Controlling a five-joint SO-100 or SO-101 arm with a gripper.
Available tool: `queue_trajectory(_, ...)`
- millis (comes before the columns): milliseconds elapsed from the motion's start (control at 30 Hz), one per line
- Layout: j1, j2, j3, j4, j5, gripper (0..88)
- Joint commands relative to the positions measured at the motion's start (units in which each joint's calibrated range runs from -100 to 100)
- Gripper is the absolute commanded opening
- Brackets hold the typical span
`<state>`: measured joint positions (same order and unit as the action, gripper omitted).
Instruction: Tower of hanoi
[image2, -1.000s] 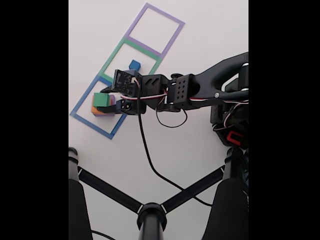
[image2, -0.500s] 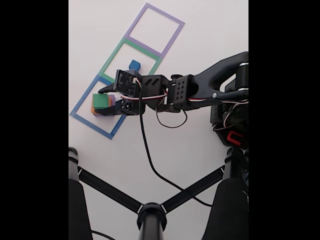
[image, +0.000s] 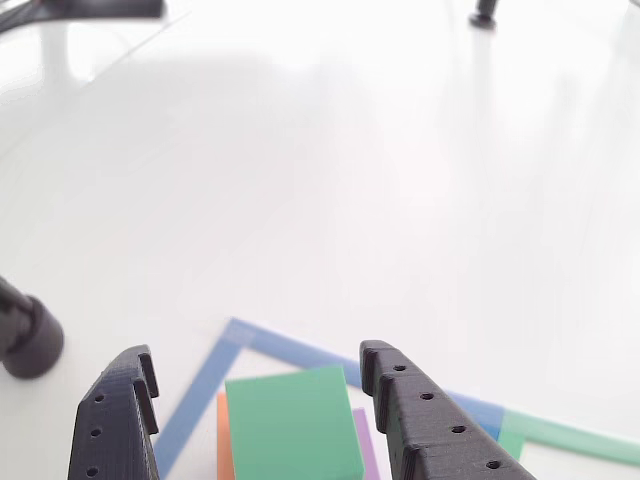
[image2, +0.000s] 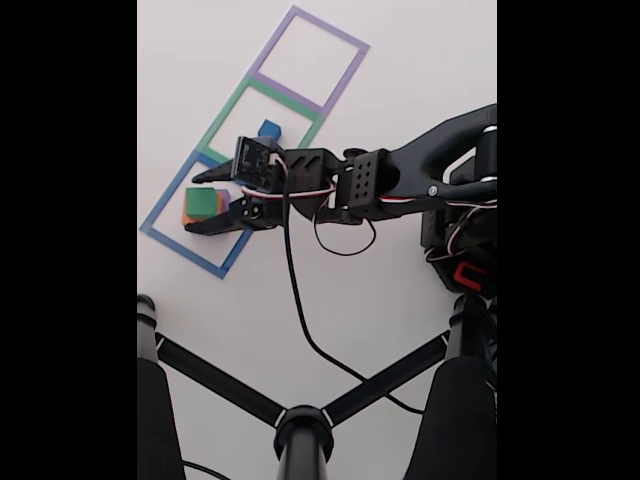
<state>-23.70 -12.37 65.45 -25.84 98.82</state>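
gripper spread wide – fingers flank the green block.

Four matte square blocks are counted: one small blue cube, one larger green block, one orange block and one purple block. Three stand stacked; the blue cube sits alone at two o'clock from the stack in the fixed view. Three taped square outlines lie in a row: one blue, one green, one purple.
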Motion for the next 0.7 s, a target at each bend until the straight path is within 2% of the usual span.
queue_trajectory(0, 0.71, -6.62, -3.89, 1.68, 1.18, 22.2)
queue_trajectory(100, 1.25, -10.55, -4.70, 6.70, 1.18, 18.4)
queue_trajectory(200, 2.47, -15.28, -7.16, 16.33, 1.18, 11.7)
queue_trajectory(367, 5.44, -22.01, -22.60, 49.76, 1.18, 1.1)
queue_trajectory(533, 7.04, -26.01, -35.23, 71.86, 1.18, 0.0)
queue_trajectory(667, 8.18, -26.41, -46.87, 86.59, -5.25, 0.0)
